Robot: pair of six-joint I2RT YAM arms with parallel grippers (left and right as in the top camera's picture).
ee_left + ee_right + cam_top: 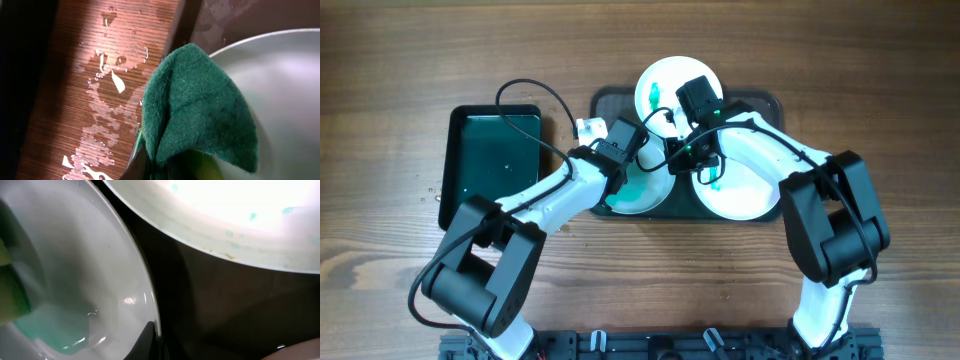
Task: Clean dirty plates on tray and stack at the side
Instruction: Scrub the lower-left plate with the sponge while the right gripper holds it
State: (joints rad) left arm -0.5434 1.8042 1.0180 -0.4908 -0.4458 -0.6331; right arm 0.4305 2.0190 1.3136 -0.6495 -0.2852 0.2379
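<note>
Three white plates lie on the dark tray (605,102). The left plate (645,195) holds green soapy water. My left gripper (625,168) is shut on a folded green sponge (200,105) and presses it on this plate (290,75) near its rim. My right gripper (686,152) is at the same plate's right rim, with one dark finger (147,340) against the rim of the plate (90,255); it looks shut on it. The back plate (665,82) has green specks and also shows in the right wrist view (225,210). The right plate (740,192) has a small green smear.
A smaller black tray (455,150) with green liquid stands left of the big tray. The wooden table (100,100) beside the tray is wet with drops and puddles. A cable loops over the smaller tray's right back corner.
</note>
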